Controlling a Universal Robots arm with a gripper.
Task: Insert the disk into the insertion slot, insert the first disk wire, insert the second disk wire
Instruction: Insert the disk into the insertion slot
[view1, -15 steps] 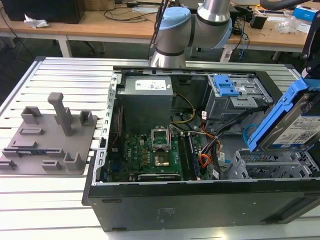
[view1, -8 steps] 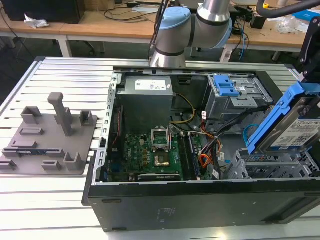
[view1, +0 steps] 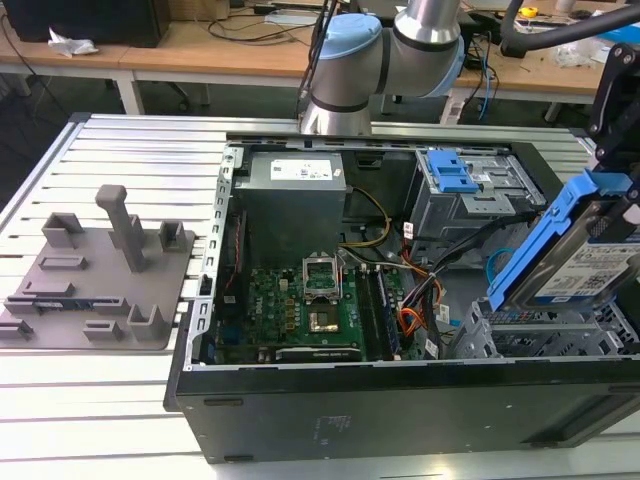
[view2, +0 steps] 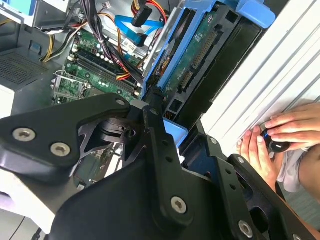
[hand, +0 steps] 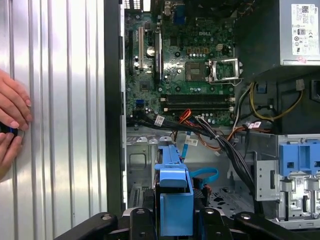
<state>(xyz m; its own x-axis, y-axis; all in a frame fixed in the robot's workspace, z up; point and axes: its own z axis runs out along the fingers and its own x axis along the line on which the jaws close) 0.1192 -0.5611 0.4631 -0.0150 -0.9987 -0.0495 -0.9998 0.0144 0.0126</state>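
The disk, silver with a white label in a bright blue carrier, hangs tilted at the exterior view's right, over the open computer case. My gripper is shut on it from above. Just below lies the insertion slot, a low grey perforated cage. The second wrist view shows the disk's green circuit-board underside and my black fingers clamping the carrier. In the first wrist view the carrier stands end-on over the insertion slot. A blue flat cable and a black wire bundle lie loose beside the cage.
A taller grey cage with a blue latch stands behind the slot. The power supply and motherboard fill the case's other half. A grey fixture plate sits outside on the slatted table. A person's hands rest near the case wall.
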